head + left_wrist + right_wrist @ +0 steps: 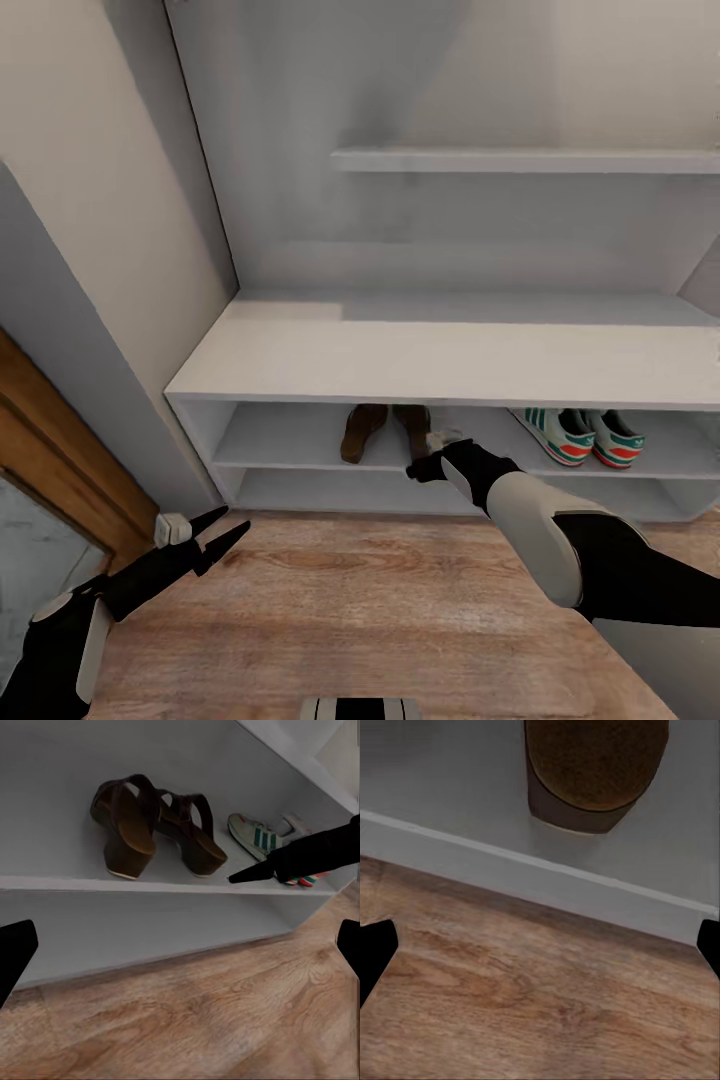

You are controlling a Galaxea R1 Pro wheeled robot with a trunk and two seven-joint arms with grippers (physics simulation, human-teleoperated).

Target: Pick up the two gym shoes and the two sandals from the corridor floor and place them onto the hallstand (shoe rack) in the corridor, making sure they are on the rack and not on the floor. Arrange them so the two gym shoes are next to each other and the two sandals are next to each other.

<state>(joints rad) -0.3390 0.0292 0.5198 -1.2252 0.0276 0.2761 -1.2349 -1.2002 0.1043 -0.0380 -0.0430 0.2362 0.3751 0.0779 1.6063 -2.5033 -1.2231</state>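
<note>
Hallstand (pixel 420 355): pale grey, matte, flat bench top over two open shelves, a plain wall shelf above.

Two sandals (pixel 385 430): dark reddish-brown leather, wide straps, rounded tan footbeds; side by side on the upper shoe shelf, left of centre.

Two gym shoes (pixel 580 436): white, green side stripes, red-orange heels; paired on the same shelf, towards the right.

Corridor floor (pixel 380 600): light brown wood-grain planks.

Right gripper (pixel 428 462): black fingers, just before the shelf edge near the sandals, spread wide, empty.

Left gripper (pixel 222 530): pointed black fingers, low over the floor, apart, empty.
</note>
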